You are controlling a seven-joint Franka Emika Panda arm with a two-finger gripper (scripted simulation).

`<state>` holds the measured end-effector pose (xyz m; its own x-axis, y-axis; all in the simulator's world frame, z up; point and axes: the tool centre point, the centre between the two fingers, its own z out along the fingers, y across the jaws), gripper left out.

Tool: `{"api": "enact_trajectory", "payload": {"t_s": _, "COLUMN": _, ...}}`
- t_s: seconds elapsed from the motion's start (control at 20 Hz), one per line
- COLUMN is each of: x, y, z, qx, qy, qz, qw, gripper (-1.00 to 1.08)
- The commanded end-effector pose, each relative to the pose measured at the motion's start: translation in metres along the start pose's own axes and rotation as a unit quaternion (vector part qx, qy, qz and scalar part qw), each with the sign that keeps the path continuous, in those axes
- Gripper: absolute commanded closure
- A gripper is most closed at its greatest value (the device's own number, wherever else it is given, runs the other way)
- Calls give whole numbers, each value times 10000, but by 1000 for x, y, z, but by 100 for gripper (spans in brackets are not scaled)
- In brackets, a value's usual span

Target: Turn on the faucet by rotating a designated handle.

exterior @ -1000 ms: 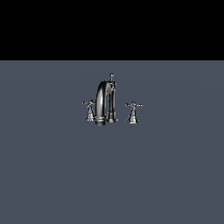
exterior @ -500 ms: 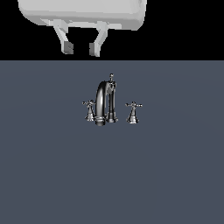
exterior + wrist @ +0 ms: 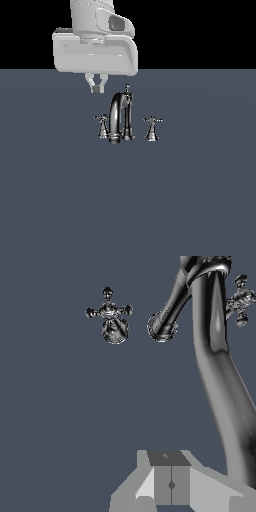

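The chrome faucet (image 3: 117, 120) stands on the grey surface, with its arched spout, a thin rod with a knob (image 3: 127, 90) and two cross handles. One handle (image 3: 102, 122) is on the exterior view's left, the other (image 3: 152, 125) on its right. My gripper (image 3: 96, 86) hangs above and in front of the left handle, shut and empty, touching nothing. The wrist view shows my closed fingers (image 3: 162, 485), one cross handle (image 3: 108, 311), the spout (image 3: 220, 371) close by, and part of the other handle (image 3: 240, 298).
The faucet stands on a flat dark grey surface (image 3: 128, 200). Beyond its far edge the background is black. The white wrist body (image 3: 95, 50) hangs above the gripper.
My arm came into view from above and moved down toward the faucet's left handle. The fingers, apart half a second ago, are now together.
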<state>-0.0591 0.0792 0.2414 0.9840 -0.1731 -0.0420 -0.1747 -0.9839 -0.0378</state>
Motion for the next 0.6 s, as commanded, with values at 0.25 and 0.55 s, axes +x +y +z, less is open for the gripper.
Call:
{"api": "enact_trajectory", "payload": {"t_s": 0.25, "x": 85, "y": -44, "z": 57, "qx": -271, "qy": 771, "qz": -1589, "qw": 9839, "gripper": 88}}
{"api": "enact_trajectory", "payload": {"t_s": 0.55, "x": 96, "y": -121, "z": 133, "qx": -467, "qy": 1079, "qz": -2681, "qw": 9562, "gripper": 33}}
